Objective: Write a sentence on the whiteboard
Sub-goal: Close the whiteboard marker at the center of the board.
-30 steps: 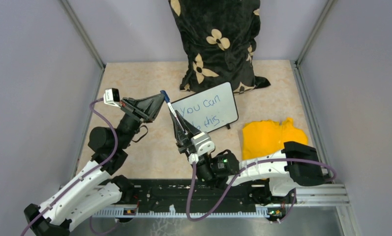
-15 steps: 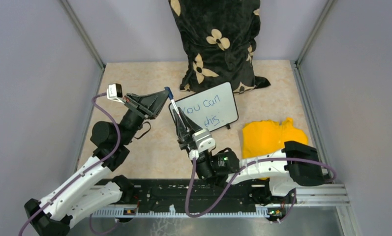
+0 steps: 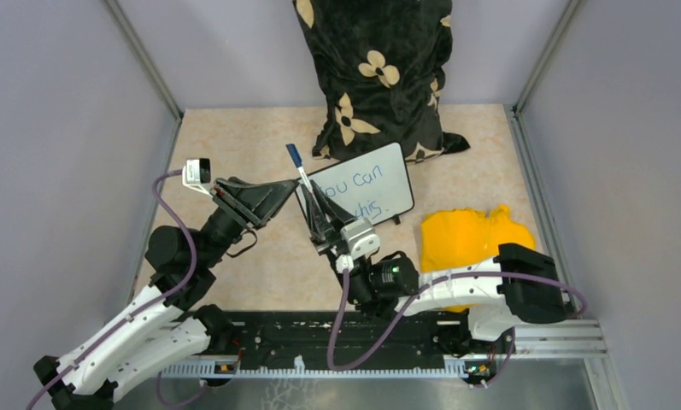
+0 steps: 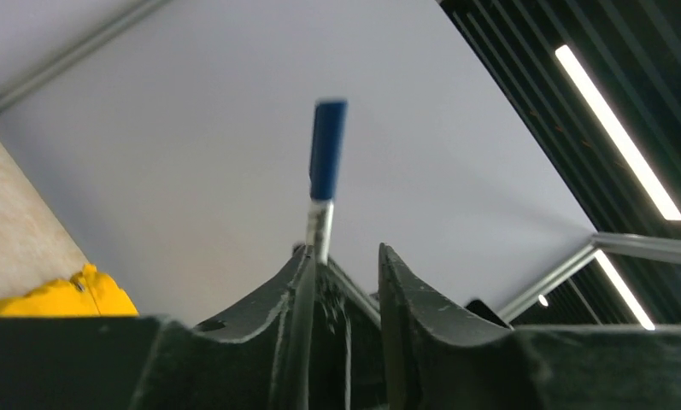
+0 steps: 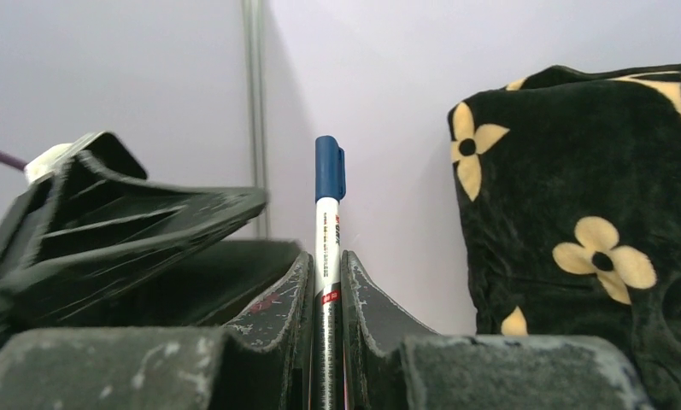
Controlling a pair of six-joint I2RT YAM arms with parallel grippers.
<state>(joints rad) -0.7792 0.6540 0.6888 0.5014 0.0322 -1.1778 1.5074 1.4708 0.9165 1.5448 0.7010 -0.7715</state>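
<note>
The whiteboard [image 3: 372,181] leans against a black flowered pillow [image 3: 378,68]. The sentence [image 3: 364,190] is blue handwriting in two lines; my right gripper hides its left part. My right gripper [image 3: 313,193] is shut on a white marker with a blue cap [image 3: 295,156] and holds it upright in front of the board's left edge. In the right wrist view the marker [image 5: 328,213] stands between the closed fingers of that gripper [image 5: 326,256]. My left gripper [image 3: 290,184] is open and empty, its tips just left of the marker. In the left wrist view the marker [image 4: 327,158] rises beyond this gripper [image 4: 345,254].
A yellow cloth [image 3: 472,237] lies on the beige table at the right, seen also in the left wrist view [image 4: 72,295]. The pillow [image 5: 576,222] fills the right of the right wrist view. Grey walls enclose the table on three sides.
My right gripper has carried the marker slightly towards the board, hiding more of the writing. My left gripper has moved slightly back, staying beside the marker.
</note>
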